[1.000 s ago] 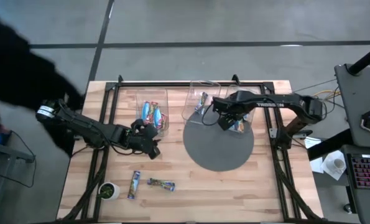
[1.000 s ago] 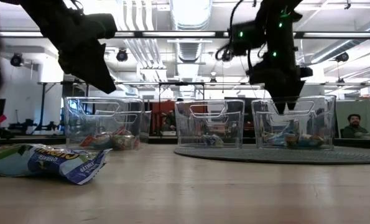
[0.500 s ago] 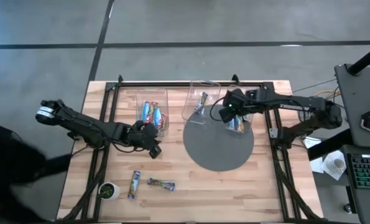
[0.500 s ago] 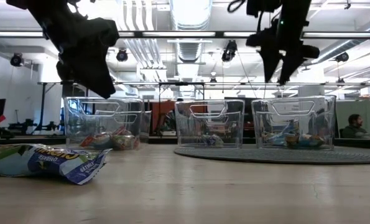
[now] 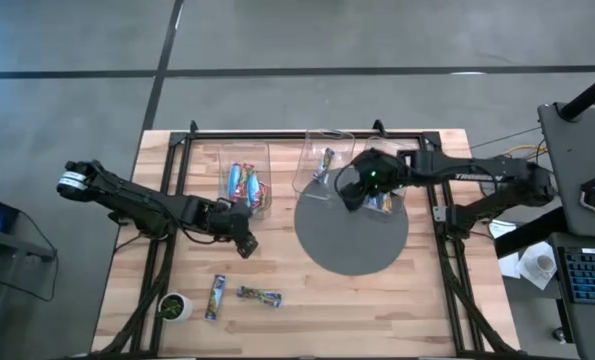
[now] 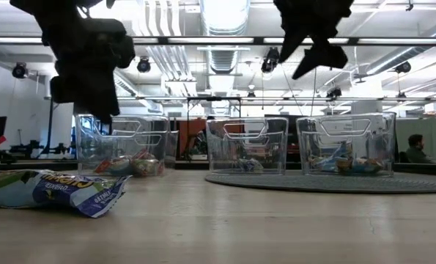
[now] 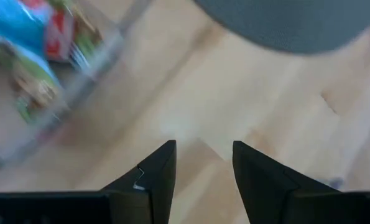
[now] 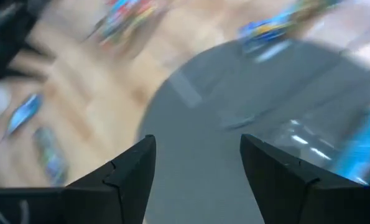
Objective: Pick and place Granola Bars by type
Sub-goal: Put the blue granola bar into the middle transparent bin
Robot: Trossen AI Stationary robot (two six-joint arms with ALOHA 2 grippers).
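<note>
Three clear bins (image 5: 245, 170) on the counter (image 5: 307, 290) hold bars (image 5: 239, 180); left gripper (image 5: 245, 243) and right gripper (image 5: 351, 196) hover parted, empty.

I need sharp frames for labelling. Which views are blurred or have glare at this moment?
Right wrist view: strongly smeared; the grey mat and wrappers are streaks. Left wrist view: softer blur on the bin's bars. Low view: bright ceiling lights glare and both arms are silhouettes. High view: evenly lit and sharp.
</note>
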